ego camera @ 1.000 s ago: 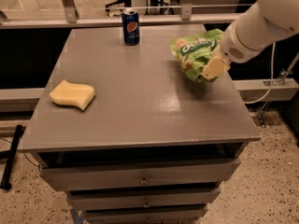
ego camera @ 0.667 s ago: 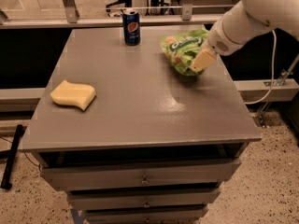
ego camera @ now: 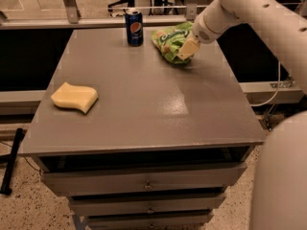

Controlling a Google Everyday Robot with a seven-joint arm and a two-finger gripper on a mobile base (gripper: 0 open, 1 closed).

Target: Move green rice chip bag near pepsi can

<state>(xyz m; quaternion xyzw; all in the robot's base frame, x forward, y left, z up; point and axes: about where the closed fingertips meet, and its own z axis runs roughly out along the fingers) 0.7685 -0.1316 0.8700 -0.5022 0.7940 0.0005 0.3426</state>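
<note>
The green rice chip bag is a crumpled bright green foil bag at the far right of the grey table top. My gripper is shut on the bag's right side, one pale finger lying across it. The bag hangs just above or rests lightly on the table; I cannot tell which. The pepsi can, dark blue with the round logo, stands upright at the far edge, a short gap to the left of the bag.
A pale yellow sponge lies on the left of the table. Drawers run below the front edge. A rail runs behind the table. My white arm reaches in from the right.
My gripper has carried the bag leftward and toward the far edge, from the right part of the table to close beside the can. The can and sponge have not moved.
</note>
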